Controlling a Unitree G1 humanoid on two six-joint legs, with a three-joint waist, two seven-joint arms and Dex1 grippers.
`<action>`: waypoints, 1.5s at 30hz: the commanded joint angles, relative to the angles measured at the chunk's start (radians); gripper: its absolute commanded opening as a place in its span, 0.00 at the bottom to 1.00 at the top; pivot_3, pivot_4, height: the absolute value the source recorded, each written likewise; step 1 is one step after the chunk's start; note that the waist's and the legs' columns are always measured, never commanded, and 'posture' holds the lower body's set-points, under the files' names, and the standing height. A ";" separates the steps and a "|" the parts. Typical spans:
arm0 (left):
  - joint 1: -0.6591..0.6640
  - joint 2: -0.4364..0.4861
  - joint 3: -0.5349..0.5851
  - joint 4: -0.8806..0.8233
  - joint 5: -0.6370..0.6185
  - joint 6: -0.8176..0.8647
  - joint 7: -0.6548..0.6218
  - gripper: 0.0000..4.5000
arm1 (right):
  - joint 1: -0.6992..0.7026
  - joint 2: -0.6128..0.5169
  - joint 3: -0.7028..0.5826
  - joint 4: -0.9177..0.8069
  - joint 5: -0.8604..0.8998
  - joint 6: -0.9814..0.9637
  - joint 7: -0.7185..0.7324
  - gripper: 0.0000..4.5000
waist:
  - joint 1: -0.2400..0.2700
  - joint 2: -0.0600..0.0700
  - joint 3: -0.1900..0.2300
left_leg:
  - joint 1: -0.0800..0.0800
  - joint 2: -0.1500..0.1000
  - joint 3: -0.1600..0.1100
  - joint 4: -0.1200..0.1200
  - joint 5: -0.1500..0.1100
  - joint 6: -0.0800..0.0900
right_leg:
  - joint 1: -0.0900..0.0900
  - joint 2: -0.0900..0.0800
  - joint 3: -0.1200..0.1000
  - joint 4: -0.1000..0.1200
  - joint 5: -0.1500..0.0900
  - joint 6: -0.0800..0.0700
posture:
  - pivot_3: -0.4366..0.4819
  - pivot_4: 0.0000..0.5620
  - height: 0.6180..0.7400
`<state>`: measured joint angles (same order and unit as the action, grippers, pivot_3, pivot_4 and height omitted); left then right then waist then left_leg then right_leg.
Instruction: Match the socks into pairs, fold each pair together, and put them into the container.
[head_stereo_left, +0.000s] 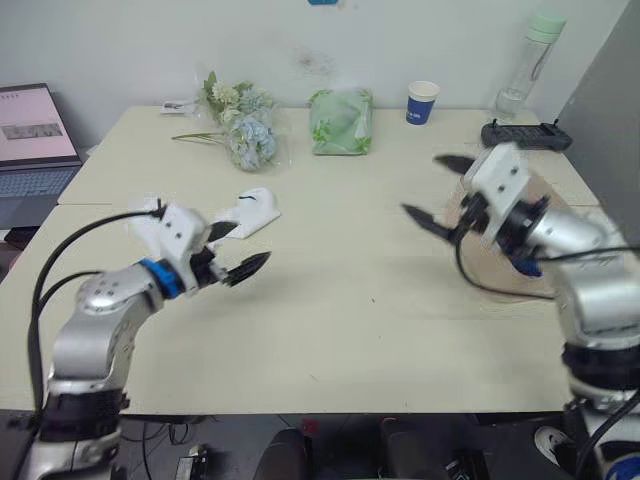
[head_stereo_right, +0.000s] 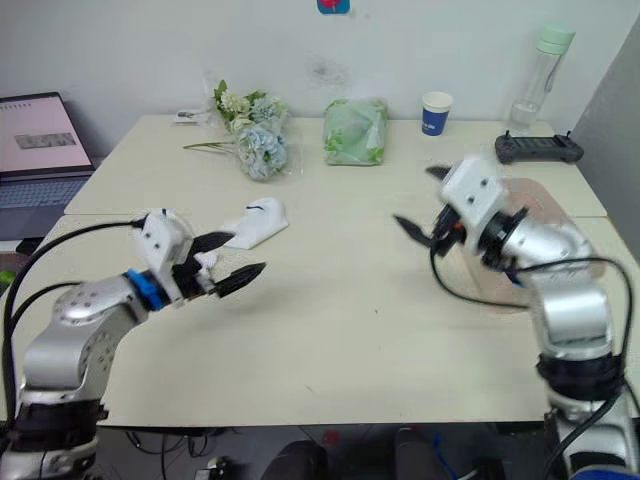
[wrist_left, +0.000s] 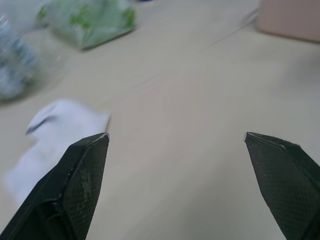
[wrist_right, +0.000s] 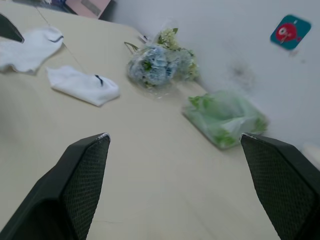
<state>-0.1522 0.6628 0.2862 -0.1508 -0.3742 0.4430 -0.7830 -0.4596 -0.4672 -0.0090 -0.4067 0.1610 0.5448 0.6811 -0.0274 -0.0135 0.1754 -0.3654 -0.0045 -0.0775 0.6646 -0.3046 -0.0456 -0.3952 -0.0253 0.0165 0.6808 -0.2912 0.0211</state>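
Two white socks lie on the left part of the table. One white sock (head_stereo_left: 255, 209) with a dark cuff mark lies flat just beyond my left gripper (head_stereo_left: 252, 241), which hovers open and empty above the table. The second white sock (wrist_right: 27, 47) lies mostly hidden behind that gripper. My right gripper (head_stereo_left: 440, 192) is open and empty, raised over the right half of the table and pointing toward the socks. The pale pink container (head_stereo_right: 565, 205) stands behind my right arm, mostly hidden by it. The container (wrist_left: 292, 20) is also in the left wrist view.
Along the back edge stand a flower bunch (head_stereo_left: 240, 125), a green plastic bag (head_stereo_left: 342, 120), a blue-and-white paper cup (head_stereo_left: 423, 102), a clear bottle (head_stereo_left: 530, 65) and a black controller (head_stereo_left: 525, 135). A laptop (head_stereo_left: 35, 135) sits at the far left.
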 joint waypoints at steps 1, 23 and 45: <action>0.098 -0.014 0.109 -0.014 0.010 -0.074 0.060 1.00 | 0.067 0.071 0.004 -0.065 0.001 -0.002 -0.111 0.99 | 0.000 0.000 0.000 | 0.000 0.000 0.000 0.000 0.000 0.000 | 0.000 0.000 0.000 0.000 0.000 0.000 | 0.48 0.27 1.00; 0.139 0.019 0.198 0.173 -0.075 -0.051 0.079 1.00 | 0.261 0.000 0.163 -0.145 0.171 -0.004 0.094 0.99 | -0.001 -0.004 -0.002 | 0.004 0.000 -0.002 0.000 -0.001 0.002 | 0.005 0.001 -0.003 -0.002 0.001 -0.001 | 0.48 0.27 1.00; -0.244 0.072 -0.072 0.607 0.161 -0.051 0.138 0.58 | 0.220 -0.075 0.183 -0.223 0.264 0.113 0.039 1.00 | -0.003 -0.006 -0.002 | 0.003 0.000 -0.002 0.000 -0.001 0.002 | 0.003 0.001 -0.002 -0.001 0.001 -0.001 | 0.48 0.27 1.00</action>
<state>-0.3963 0.7349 0.1869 0.4442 -0.2164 0.3758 -0.6683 -0.2418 -0.5438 0.1811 -0.5863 0.4189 0.6783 0.7293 -0.0308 -0.0192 0.1729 -0.3626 -0.0048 -0.0799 0.6647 -0.3055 -0.0439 -0.3920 -0.0239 0.0144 0.6804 -0.2905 0.0202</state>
